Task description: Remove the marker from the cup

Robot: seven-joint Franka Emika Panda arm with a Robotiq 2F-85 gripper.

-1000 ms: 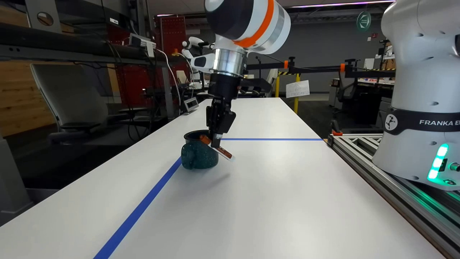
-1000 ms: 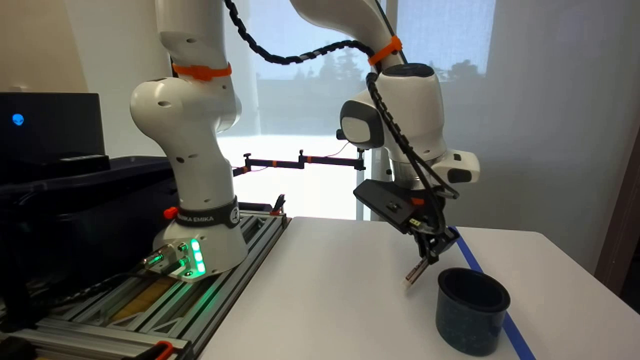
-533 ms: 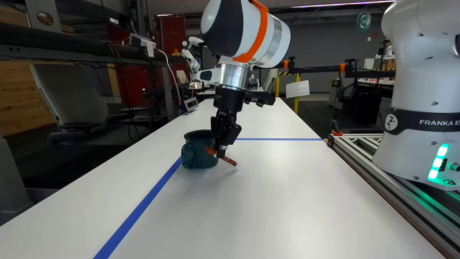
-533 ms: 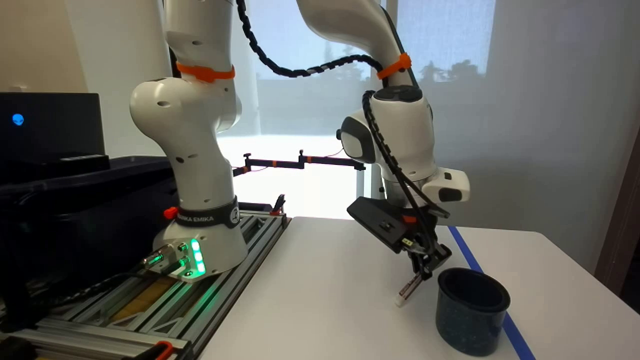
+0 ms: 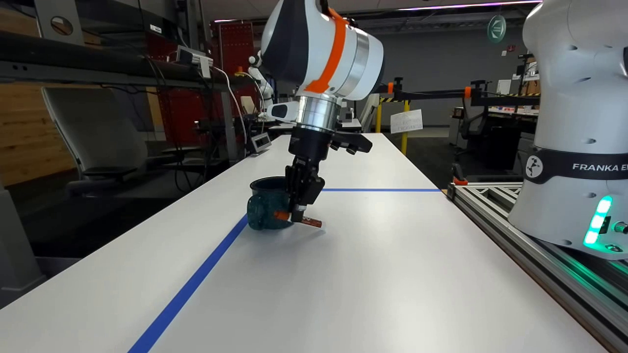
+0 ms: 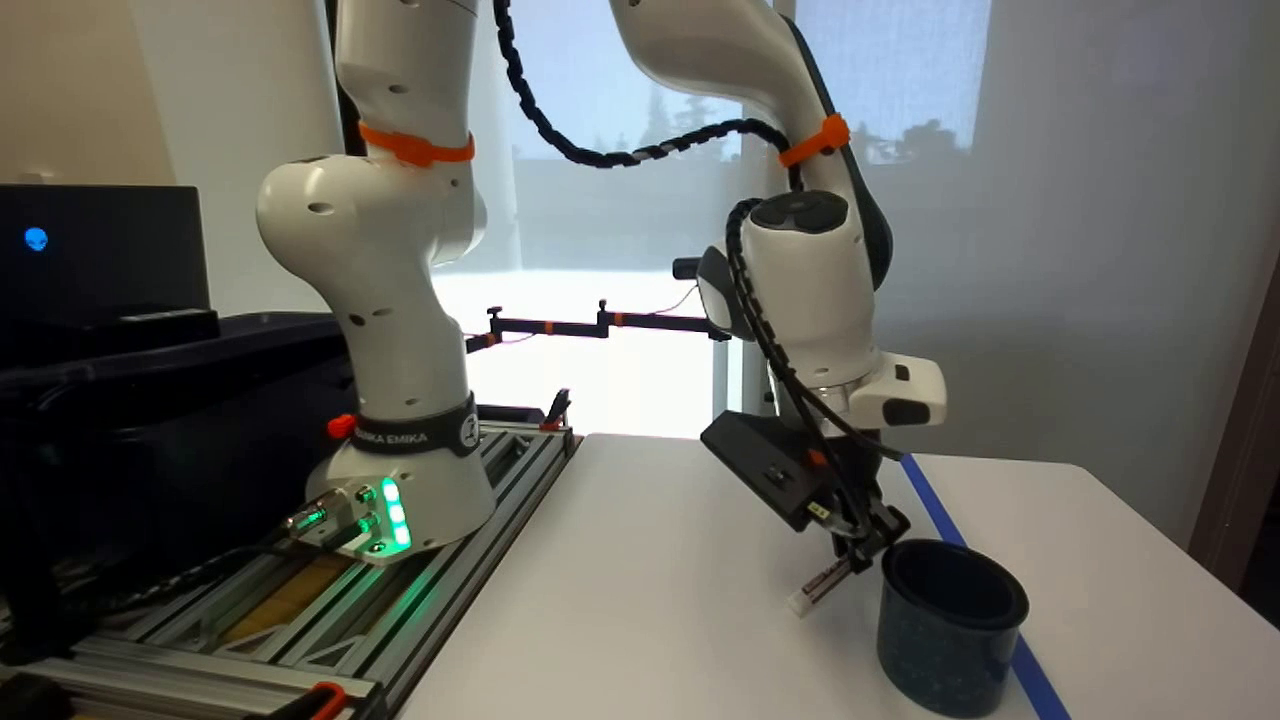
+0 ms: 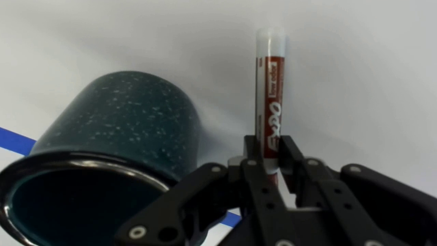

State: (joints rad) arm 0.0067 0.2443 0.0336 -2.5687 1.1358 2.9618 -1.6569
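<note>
Wrist view: marker (image 7: 269, 97) is clamped by gripper (image 7: 268, 152), w/ cup (image 7: 136, 118) close at approx. 9 o'clock, which could be bumped if grip is widened.

Daylight is blazing through the window (image 6: 600, 385), glare is brightening the counter (image 5: 402, 284), and soft shadows are edging the cup (image 7: 117, 130).

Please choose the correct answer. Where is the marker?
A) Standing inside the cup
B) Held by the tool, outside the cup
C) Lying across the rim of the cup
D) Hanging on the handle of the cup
B: the wrist view shows the marker pinched in the tool, beside the cup and not in it.
</note>
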